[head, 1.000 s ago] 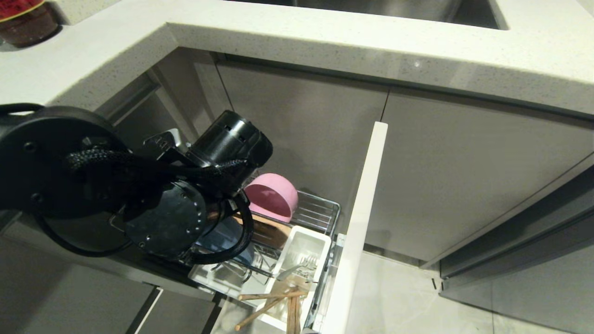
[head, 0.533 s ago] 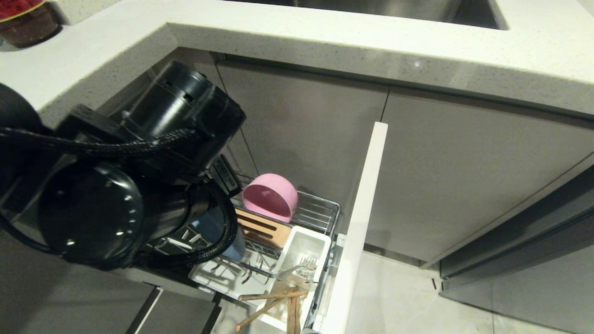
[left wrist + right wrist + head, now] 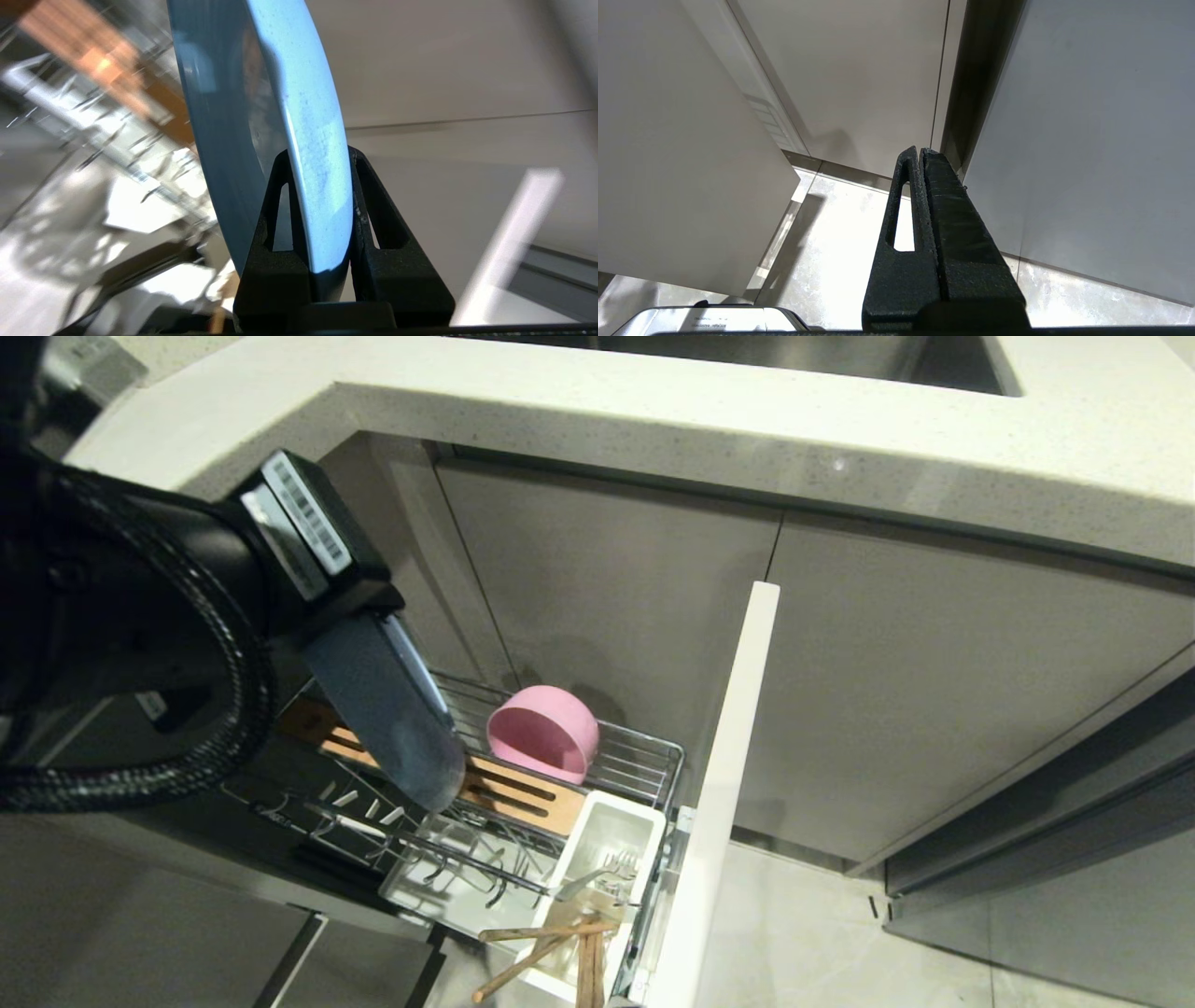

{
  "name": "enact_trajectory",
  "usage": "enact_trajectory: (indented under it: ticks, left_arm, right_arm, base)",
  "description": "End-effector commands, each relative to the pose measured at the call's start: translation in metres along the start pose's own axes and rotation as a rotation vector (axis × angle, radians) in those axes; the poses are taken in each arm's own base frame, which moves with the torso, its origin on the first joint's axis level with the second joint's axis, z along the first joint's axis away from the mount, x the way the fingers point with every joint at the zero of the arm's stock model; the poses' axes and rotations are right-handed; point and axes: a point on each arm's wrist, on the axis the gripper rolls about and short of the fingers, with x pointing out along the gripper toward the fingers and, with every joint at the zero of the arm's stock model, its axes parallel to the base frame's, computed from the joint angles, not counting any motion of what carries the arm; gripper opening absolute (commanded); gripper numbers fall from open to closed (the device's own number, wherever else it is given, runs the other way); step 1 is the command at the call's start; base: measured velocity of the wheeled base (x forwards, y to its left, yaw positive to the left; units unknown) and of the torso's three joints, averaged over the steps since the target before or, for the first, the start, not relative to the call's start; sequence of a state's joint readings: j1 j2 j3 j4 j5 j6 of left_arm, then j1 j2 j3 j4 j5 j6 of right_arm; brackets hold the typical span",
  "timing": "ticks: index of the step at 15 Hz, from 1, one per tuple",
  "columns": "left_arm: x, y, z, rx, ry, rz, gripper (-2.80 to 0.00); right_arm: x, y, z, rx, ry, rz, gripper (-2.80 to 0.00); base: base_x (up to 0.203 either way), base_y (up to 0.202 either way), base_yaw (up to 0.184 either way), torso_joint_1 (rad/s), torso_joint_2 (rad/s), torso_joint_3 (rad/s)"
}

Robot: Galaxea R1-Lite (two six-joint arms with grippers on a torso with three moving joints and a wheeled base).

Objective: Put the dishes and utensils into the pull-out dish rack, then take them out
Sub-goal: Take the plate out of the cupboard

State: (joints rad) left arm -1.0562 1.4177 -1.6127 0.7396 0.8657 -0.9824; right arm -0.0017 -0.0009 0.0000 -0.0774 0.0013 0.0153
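Currently the left gripper [image 3: 312, 205] clamps the rim of the light-blue plate [image 3: 261, 116], one black finger on each face, so the plate stands edge-on between the jaws and extends away from them. In the head view the plate [image 3: 387, 709] appears at left centre of the frame as a dark, narrow blade; its long axis slants from the gripper body at upper left down toward frame centre, and its lower edge hangs over the slotted wooden strip [image 3: 504, 789] of the pull-out dish rack [image 3: 644, 756], apart from the wires as far as can be judged.

The plate prongs [image 3: 448, 859] lie below and slightly lower left of that edge. The pink bowl [image 3: 544, 733] rests on its side just right of the plate tip, near it but not touching. The white utensil cup [image 3: 611, 840] sits at lower centre with the fork [image 3: 597, 875] in it; the chopsticks [image 3: 541, 943] lean out at the bottom edge.

Judgement: this is the unloading phase. The coming move depends on keeping the plate clear of the bowl on its right and of the countertop [image 3: 597, 420] overhang at the top of the frame. Clearance is limited; the white panel front [image 3: 728, 775] bounds the rack on the right.

The right gripper [image 3: 920, 196] is parked with its jaws pressed together, empty, pointing at the floor [image 3: 840, 233] beside the cabinet fronts. The left arm alone is at the rack.
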Motion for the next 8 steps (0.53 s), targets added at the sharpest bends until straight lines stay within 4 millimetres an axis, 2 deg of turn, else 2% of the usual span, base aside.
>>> enact_trajectory:
  ticks: [1, 4, 8]
  left_arm:
    - [-0.022, -0.003, 0.025, -0.035, -0.029, -0.07, -2.8]
    - [-0.042, -0.004, 0.051, 0.013, -0.071, -0.132, -2.8]
    - [-0.056, -0.005, 0.073, 0.101, -0.165, -0.192, -2.8]
  right_arm:
    - [0.001, 0.0, -0.007, 0.0, 0.025, 0.0, -2.8]
    - [0.001, 0.0, -0.007, 0.0, 0.025, 0.0, -2.8]
    - [0.001, 0.0, -0.007, 0.0, 0.025, 0.0, -2.8]
  base:
    - [0.0, 0.0, 0.0, 0.0, 0.0, 0.0]
    - [0.0, 0.0, 0.0, 0.0, 0.0, 0.0]
    - [0.0, 0.0, 0.0, 0.0, 0.0, 0.0]
